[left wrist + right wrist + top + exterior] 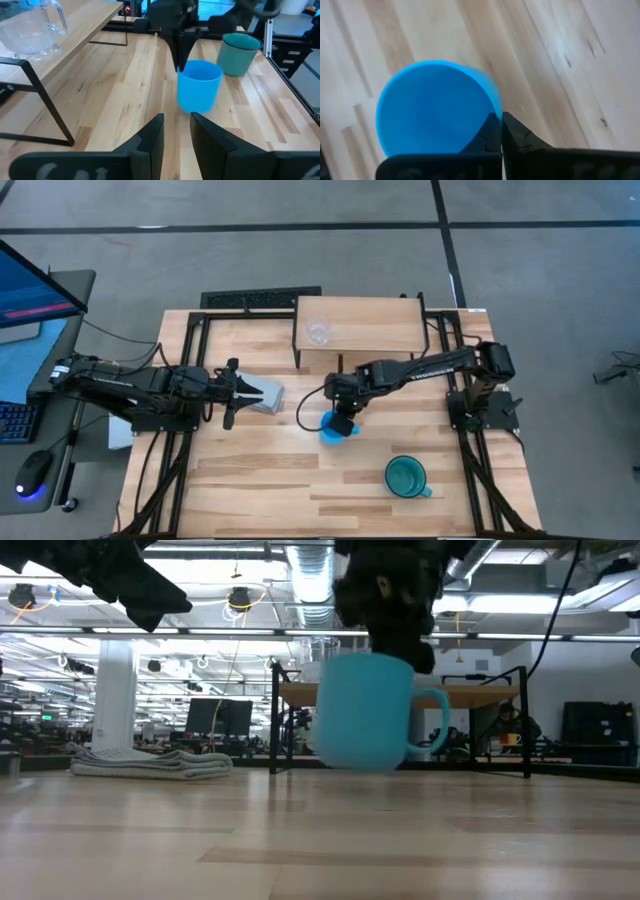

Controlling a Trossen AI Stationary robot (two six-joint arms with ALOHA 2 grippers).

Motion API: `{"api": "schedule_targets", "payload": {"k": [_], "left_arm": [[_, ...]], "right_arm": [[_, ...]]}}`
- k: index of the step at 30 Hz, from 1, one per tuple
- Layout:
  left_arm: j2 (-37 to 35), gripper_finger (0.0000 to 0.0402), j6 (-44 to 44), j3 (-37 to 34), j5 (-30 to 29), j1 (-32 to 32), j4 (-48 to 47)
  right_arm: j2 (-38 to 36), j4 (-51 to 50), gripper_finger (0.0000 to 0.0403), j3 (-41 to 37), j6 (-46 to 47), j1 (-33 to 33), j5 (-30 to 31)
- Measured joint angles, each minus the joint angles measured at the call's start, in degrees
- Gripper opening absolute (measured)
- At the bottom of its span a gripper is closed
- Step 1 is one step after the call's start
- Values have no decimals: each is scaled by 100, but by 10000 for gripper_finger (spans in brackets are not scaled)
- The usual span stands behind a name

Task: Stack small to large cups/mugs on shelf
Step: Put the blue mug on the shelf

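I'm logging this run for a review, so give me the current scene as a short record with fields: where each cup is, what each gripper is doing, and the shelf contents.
glass cup: standing on the shelf, the only cup there
blue mug: held above the table, in front of the shelf
green mug: upright on the table, nearer the front edge, untouched
right gripper: shut on the blue mug's rim
left gripper: open, over the table's left side, holding nothing
grey cloth: on the table just ahead of the left gripper
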Motion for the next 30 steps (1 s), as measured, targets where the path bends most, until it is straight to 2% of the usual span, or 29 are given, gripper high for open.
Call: {"api": "schedule_targets", "payload": {"k": [9,20,26,30], "left_arm": [[0,85,-26,0,0,0,1],[-1,85,-179,0,1,0,89],[-1,85,-492,0,0,0,103],[0,85,-415,0,0,0,80]], "right_arm": [[2,-1024,6,1217,-574,27,59],[-41,-2550,7,2877,-1379,-114,828],[-456,-2788,5,3049,-1558,-483,849],[-834,-2954,5,3050,-1246,-850,914]]}}
